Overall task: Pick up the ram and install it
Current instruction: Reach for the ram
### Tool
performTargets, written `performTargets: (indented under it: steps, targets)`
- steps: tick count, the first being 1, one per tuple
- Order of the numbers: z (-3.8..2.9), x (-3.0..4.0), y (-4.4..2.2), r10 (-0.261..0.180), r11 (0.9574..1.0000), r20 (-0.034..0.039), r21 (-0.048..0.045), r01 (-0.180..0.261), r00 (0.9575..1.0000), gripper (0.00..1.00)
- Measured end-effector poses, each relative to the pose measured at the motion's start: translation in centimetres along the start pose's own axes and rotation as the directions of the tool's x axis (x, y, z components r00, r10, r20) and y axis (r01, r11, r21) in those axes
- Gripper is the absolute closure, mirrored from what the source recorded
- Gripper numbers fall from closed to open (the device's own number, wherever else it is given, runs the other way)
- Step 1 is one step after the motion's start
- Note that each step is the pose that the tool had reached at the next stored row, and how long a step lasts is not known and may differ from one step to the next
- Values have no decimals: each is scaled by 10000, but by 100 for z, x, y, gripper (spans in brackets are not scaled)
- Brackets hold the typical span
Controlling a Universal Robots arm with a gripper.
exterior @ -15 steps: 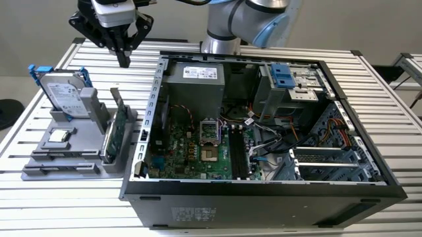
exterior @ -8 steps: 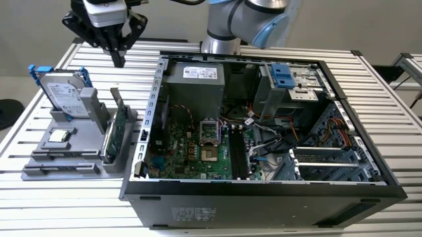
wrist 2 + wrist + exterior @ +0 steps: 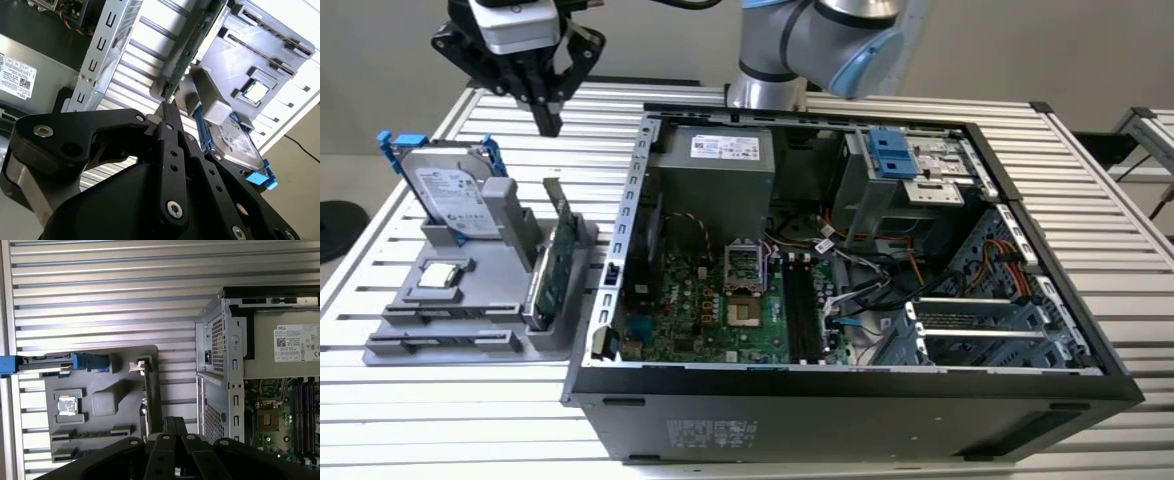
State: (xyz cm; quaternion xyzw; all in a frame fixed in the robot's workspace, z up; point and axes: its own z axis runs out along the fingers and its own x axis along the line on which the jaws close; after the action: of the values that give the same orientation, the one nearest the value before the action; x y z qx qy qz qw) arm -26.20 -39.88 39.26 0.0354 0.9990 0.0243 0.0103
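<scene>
Open computer case (image 3: 854,400) lies on the slatted counter (image 3: 440,420), motherboard (image 3: 707,300) exposed. Beside it, toward the exterior view's left, a grey holder (image 3: 427,345) carries an upright hard drive (image 3: 454,190), a green expansion card (image 3: 550,272) and a processor (image 3: 443,275).

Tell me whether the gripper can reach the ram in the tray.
No: the gripper hangs above the tray, but there is no ram in its long slots.
</scene>
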Motion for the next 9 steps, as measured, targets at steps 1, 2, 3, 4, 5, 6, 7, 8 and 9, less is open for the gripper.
performTargets:
  steps: [1, 2, 3, 4, 5, 6, 7, 8, 9]
  targets:
    - [0, 13, -1, 0, 10000, 0, 0, 0, 10000, 100]
    - [-1, 26, -2, 0, 10000, -1, 1, 0, 10000, 100]
    - [-1, 39, -3, 0, 10000, 0, 1, 0, 10000, 100]
    - [-1, 50, -4, 0, 10000, -1, 0, 0, 10000, 100]
    - [-2, 67, -5, 0, 10000, 0, 0, 0, 10000, 100]
    - [-2, 80, -6, 0, 10000, 0, 0, 0, 10000, 100]
    - [-2, 93, -7, -1, 10000, -1, 1, 1, 10000, 100]
    - [-2, 106, -8, 0, 10000, 0, 0, 0, 10000, 100]
    - [-3, 118, -9, 0, 10000, -1, 1, 0, 10000, 100]
